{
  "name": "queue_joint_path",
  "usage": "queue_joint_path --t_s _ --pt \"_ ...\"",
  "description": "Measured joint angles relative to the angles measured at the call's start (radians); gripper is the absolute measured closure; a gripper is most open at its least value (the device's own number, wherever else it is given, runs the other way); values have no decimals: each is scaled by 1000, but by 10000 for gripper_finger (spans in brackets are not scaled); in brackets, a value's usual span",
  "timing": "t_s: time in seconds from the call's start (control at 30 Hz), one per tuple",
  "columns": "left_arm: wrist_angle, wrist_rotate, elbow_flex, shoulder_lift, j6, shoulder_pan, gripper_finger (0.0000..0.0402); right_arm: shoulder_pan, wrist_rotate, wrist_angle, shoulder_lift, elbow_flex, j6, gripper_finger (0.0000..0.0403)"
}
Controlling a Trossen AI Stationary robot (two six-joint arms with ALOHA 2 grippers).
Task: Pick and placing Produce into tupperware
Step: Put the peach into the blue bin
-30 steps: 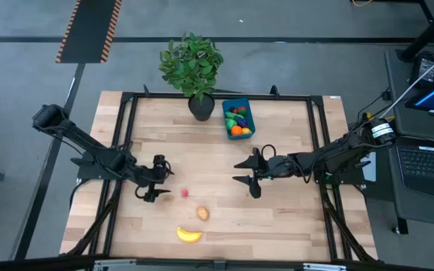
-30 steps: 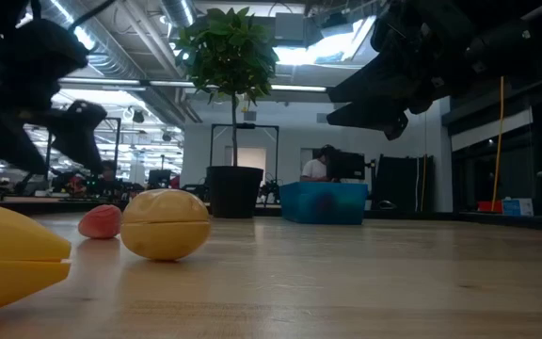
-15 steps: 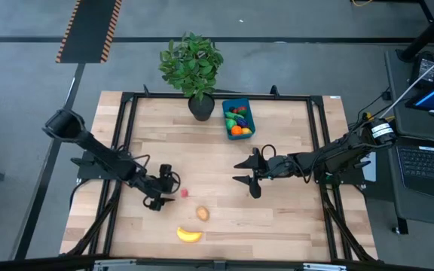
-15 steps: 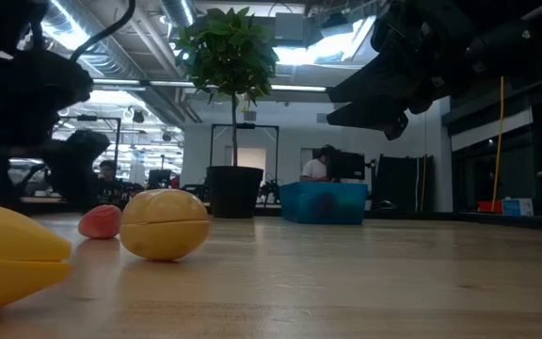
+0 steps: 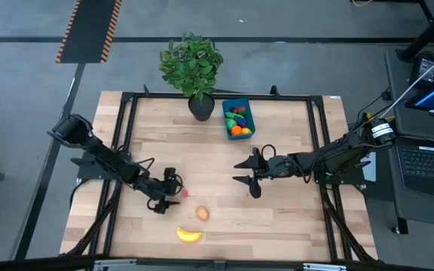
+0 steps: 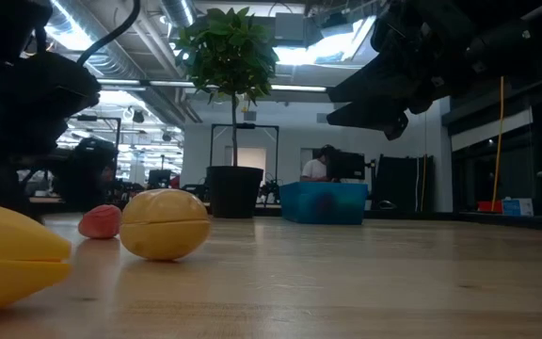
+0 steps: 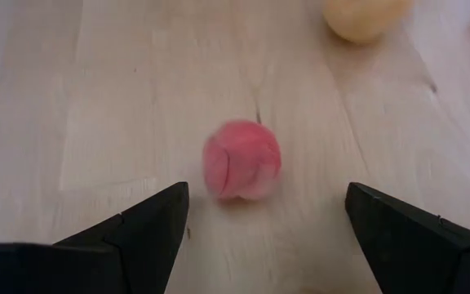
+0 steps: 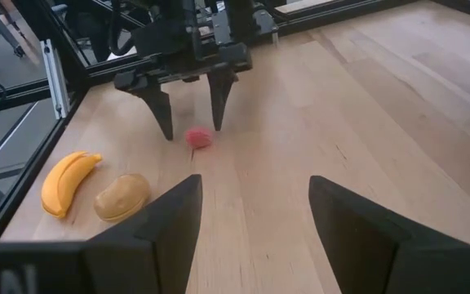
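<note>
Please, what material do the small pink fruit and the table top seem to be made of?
Pink fruit: probably moulded plastic or soft foam with a matte finish; it shows a seam line and no sharp shine. Table top: light wood, likely a sealed butcher-block; visible grain and joined planks, with a mild sheen.

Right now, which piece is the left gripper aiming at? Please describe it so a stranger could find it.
On the wooden table, look at the near left part, where three loose pieces lie. The open left gripper faces the small red berry, apart from it. Unlike the tan potato and yellow banana nearby, it is red, round and smallest.
</note>
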Motion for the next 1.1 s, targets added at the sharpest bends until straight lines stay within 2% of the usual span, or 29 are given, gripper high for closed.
queue_joint_path --t_s 0.17,0.6,0.93,1.1 --pt "19 -14 0 1 -10 23 93 0 0 0 0 0 0 176" --pt "30 -14 0 25 -39 45 168 0 0 -1 0 0 0 176" --pt "134 -10 0 79 -58 40 188 0 0 -2 0 0 0 176" --pt "125 -10 0 78 -64 40 203 0 0 -6 0 0 0 176"
